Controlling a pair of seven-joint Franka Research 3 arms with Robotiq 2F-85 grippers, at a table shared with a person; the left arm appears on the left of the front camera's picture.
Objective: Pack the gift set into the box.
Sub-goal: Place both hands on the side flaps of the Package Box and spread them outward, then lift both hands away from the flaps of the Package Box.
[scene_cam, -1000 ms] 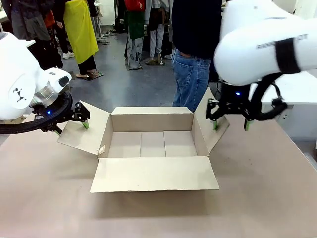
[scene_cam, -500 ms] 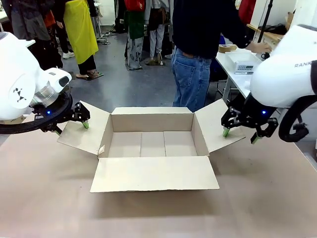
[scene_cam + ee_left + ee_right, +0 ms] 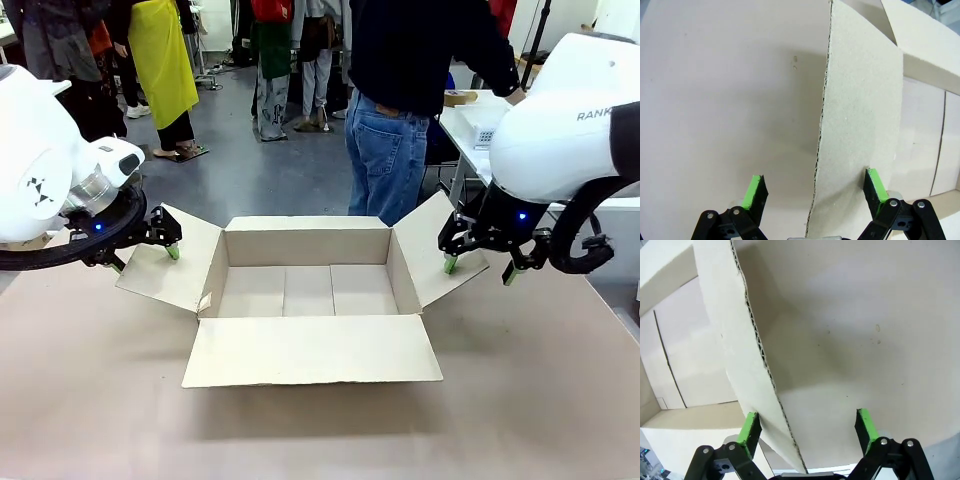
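left end effector (image 3: 147,256) sits at the box's left flap (image 3: 168,262), fingers spread wide. in its wrist view (image 3: 815,187) the flap's corrugated edge runs up between the two green pads. one pad rests against the flap's inner face, the other hangs over the bare surface (image 3: 90,400), and nothing is pinched. right end effector (image 3: 479,267) mirrors this at the right flap (image 3: 428,248), also spread. its wrist view (image 3: 807,427) shows the flap edge passing between the pads, one pad close against the cardboard and the other apart from it.

the box (image 3: 305,243) stands in the middle of the surface with all four flaps folded outward. the near flap (image 3: 310,350) lies flat toward the robot and the side flaps slant up and out. its floor is plain cardboard with nothing on it.

as a judgement, only the preparation is done: the carton is open and its side flaps are kept out of the way. packing itself has not begun, and the gift set has yet to go in. a person (image 3: 400,90) at the far side is turned toward a side table at the right. closing the flaps, if wanted, would come last.
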